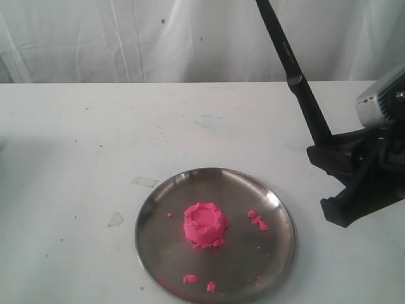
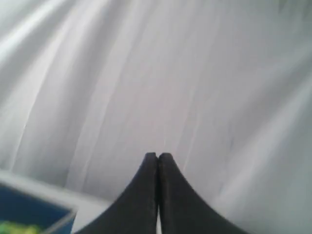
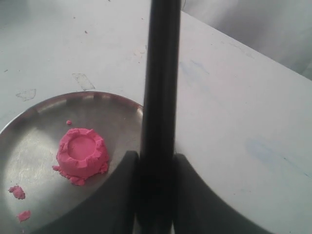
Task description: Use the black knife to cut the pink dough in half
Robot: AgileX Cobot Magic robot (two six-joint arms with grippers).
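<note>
Sitting at centre of plate (image 1: 240,253), dough (image 1: 204,223) is uncut: soft, light, crumbly, should yield to a press. Beside plate, right gripper (image 3: 156,165) clamps knife (image 1: 297,82) low on its stiff shaft, far end raised; which end, unclear. Left gripper (image 2: 158,158) closed, empty.

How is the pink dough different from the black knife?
The pink dough is a short round lump with a dented top; the black knife is long and thin. The dough sits on the metal plate; the knife is up in the air, clamped in the robot's right fingers, pointing upward at a tilt. One is bright pink, the other black. Neither touches the other.
</note>
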